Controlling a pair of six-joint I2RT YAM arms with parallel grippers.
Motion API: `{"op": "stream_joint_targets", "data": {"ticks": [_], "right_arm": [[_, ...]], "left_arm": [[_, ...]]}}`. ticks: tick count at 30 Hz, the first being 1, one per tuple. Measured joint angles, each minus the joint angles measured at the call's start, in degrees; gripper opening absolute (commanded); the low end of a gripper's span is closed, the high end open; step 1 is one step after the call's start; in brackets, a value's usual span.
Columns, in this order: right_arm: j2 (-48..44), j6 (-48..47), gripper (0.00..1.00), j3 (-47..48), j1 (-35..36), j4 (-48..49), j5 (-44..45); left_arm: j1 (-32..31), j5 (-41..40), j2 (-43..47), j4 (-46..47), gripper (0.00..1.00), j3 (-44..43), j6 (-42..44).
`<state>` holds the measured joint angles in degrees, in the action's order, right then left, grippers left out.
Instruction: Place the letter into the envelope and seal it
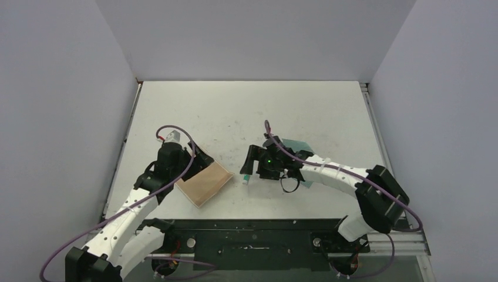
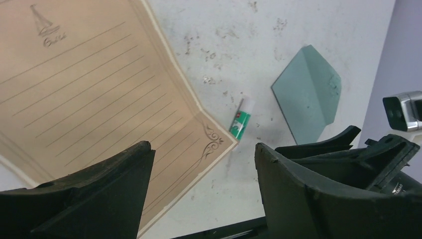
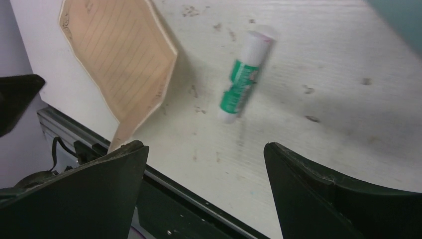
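Because the thin, tan, lined paper letter (image 1: 204,183) lying on the white table (image 1: 264,106) under the left gripper (image 2: 201,147) is judged light and floppy, a corner should be pinched; that gripper and the right gripper (image 3: 205,145) are seen spread wide, nothing held.

Plain pale grey walls (image 1: 53,88) on three sides, white worktop (image 1: 235,106) scuffed with dark specks; black rail (image 1: 252,232) along its near edge, aluminium strip (image 1: 372,117) at right; even light
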<state>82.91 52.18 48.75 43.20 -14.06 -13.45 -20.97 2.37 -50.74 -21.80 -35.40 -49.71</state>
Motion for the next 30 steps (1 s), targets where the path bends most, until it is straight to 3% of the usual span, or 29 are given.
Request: {"op": "stream_joint_targets", "data": {"ticks": [10,14,20,26,28,29,30], "right_arm": [[15.2,17.2,0.97,11.5,13.6,6.5,7.4],[19.3,21.1,0.87,12.9,17.6,6.9,9.4],[22.9,25.1,0.75,13.6,20.4,7.4,12.1],[24.9,26.6,0.46,13.6,20.2,12.5,15.6],[26.3,26.8,0.27,13.6,20.2,14.4,16.1],[26.9,26.9,0.10,13.6,20.2,15.3,16.2],[27.5,26.9,0.06,13.6,20.2,16.2,16.2]], "left_arm": [[0.4,-2.4,10.3,-6.0,0.51,8.8,-7.2],[0.5,-2.3,11.8,-6.9,0.42,9.7,-8.7],[0.5,-1.7,11.8,-8.9,0.40,10.8,-10.0],[0.5,-3.2,12.9,-12.0,0.44,9.9,-10.1],[0.5,-4.0,13.3,-12.9,0.46,9.1,-10.1],[0.5,-4.4,13.4,-13.3,0.48,8.6,-10.1],[0.5,-4.9,13.6,-13.7,0.50,8.0,-10.0]]}}
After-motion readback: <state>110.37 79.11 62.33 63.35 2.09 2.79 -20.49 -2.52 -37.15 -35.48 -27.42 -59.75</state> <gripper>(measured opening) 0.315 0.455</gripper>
